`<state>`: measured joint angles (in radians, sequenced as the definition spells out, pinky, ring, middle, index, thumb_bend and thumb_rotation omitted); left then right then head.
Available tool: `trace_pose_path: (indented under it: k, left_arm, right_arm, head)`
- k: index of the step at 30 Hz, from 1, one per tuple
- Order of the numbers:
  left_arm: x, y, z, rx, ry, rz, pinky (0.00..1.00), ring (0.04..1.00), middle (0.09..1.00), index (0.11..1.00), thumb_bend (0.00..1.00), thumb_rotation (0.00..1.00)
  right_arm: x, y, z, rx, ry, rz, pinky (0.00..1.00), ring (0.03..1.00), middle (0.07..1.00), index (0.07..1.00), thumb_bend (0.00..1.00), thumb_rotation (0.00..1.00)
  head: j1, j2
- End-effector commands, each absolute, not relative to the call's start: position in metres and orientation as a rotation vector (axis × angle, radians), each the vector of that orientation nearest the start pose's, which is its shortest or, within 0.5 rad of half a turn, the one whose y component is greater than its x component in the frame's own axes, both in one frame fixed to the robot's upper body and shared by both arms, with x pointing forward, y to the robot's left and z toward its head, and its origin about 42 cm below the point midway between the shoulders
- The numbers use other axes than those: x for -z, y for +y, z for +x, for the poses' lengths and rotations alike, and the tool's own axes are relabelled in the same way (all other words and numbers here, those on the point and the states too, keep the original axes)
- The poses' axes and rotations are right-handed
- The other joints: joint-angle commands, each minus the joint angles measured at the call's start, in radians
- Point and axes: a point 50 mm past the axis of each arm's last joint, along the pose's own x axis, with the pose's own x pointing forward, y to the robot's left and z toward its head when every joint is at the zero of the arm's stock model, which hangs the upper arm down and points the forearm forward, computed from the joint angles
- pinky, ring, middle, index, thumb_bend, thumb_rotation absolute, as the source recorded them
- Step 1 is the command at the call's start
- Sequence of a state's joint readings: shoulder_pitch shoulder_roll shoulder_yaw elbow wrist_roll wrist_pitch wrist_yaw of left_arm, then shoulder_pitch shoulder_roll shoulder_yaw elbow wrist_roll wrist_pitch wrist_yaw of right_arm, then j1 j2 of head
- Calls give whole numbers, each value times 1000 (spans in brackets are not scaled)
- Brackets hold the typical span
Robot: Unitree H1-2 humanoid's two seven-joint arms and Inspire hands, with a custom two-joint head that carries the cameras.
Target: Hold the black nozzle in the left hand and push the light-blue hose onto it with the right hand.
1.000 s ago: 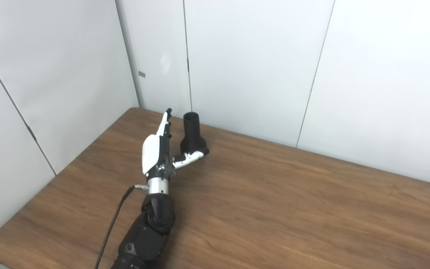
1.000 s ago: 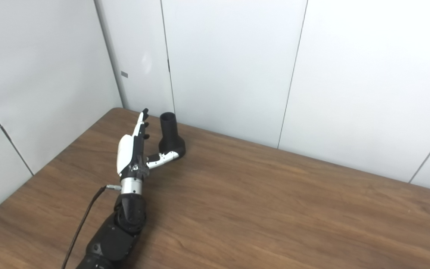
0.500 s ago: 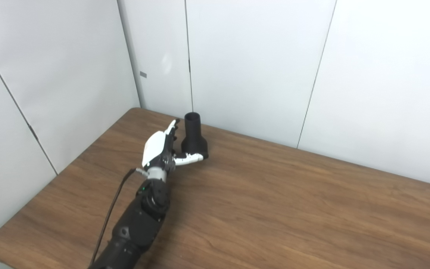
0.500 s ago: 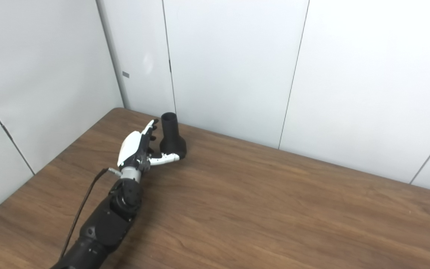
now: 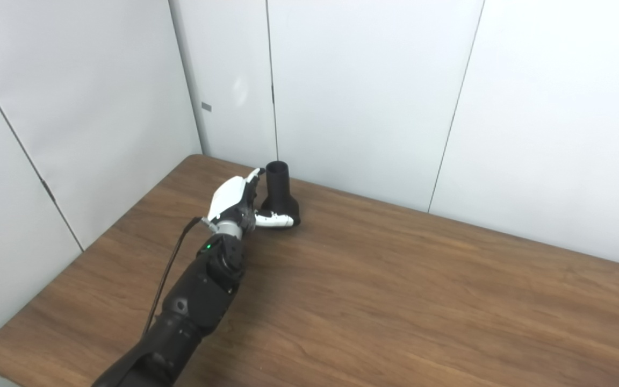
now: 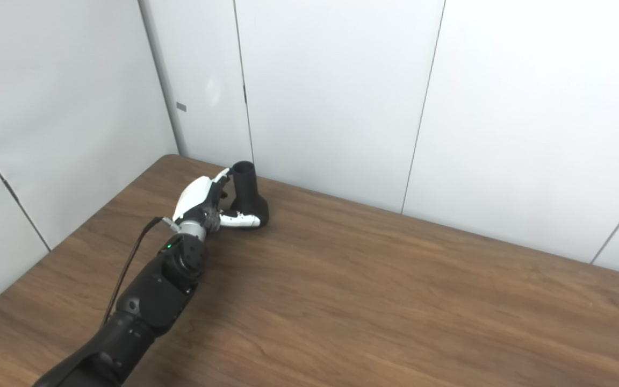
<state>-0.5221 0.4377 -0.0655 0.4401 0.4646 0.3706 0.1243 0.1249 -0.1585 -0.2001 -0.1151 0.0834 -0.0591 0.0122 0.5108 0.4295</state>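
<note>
Black plastic nozzle [image 5: 280, 194] stood upright on its flared base at the wooden table's [image 5: 395, 290] far-left corner. Robot's left hand [image 5: 239, 200] sat just left of it, fingers spread, thumb across the base, not gripping yet. Right hand wasn't visible.

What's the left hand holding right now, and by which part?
Nothing yet. The left hand is open around the black nozzle, which stands upright on the table: fingers by the neck, thumb at the flared base. Right hand is out of view.
</note>
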Motion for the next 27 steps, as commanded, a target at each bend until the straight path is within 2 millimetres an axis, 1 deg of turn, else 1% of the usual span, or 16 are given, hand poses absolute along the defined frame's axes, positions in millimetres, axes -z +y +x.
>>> trace_pose_path:
  k: [1,4,5,6,7,9,11,12,13,15,17,20,21,25,27]
  left_arm:
    - [-164,364,439,-245,317,904,527,738,882,929,1000,304]
    - [-164,366,441,-205,345,912,545,730,853,909,1000,316]
    - [-164,366,441,-194,352,923,568,740,852,905,1000,296]
    - [-164,366,442,-185,360,930,580,743,848,899,1000,261]
    - [-164,366,443,-179,367,938,592,747,849,899,1000,238]
    - [-165,365,443,-167,378,964,569,719,831,888,1000,215]
    - [-165,364,443,-157,374,990,524,661,795,856,1000,217]
    - [-165,364,442,-149,369,1007,508,639,773,829,1000,220]
    - [-165,363,442,-141,367,1027,498,631,765,821,1000,219]
    - [-164,362,443,-127,370,1054,512,650,779,820,1000,213]
    - [-164,361,444,-111,376,1088,492,662,789,829,1000,194]
    - [-162,359,444,-94,380,1146,538,701,807,844,1000,177]
    - [-161,358,443,-85,378,1166,559,719,820,847,1000,155]
    - [-157,356,442,-54,365,1239,607,758,847,820,1000,140]
    - [-156,355,442,-54,364,1248,627,773,851,823,1000,110]
  right_arm:
    - [-124,-324,238,193,-120,-124,322,437,478,457,912,643]
    - [-125,-323,237,193,-120,-129,318,435,477,455,924,648]
    - [-125,-323,237,194,-120,-128,317,434,476,455,928,650]
    - [-125,-323,237,196,-119,-128,324,438,479,471,677,369]
    - [-125,-323,236,199,-117,-127,326,438,479,476,592,274]
    - [-125,-323,236,201,-114,-128,326,438,479,480,522,195]
    - [-125,-323,235,199,-112,-132,325,438,479,481,508,179]
    - [-126,-323,235,198,-112,-134,324,437,479,481,505,176]
    - [-126,-323,235,197,-112,-133,324,437,479,481,504,175]
    - [-126,-323,236,196,-108,-129,323,435,478,481,504,174]
    - [-126,-323,236,192,-108,-127,323,435,477,481,504,174]
    - [-127,-323,236,193,-105,-123,322,435,477,481,504,174]
    - [-127,-323,236,194,-105,-123,321,435,477,481,505,174]
    - [-127,-325,236,191,-103,-133,318,434,477,481,505,174]
    - [-127,-325,235,190,-103,-132,317,434,478,481,505,174]
  head:
    - [0,2]
    - [-3,3]
    - [-4,3]
    - [-4,4]
    - [-5,5]
    - [-4,6]
    - [-4,7]
    - [-4,7]
    - [-4,7]
    - [-6,8]
    - [-6,9]
    - [-5,9]
    - [-5,10]
    - [-3,12]
    - [-3,13]
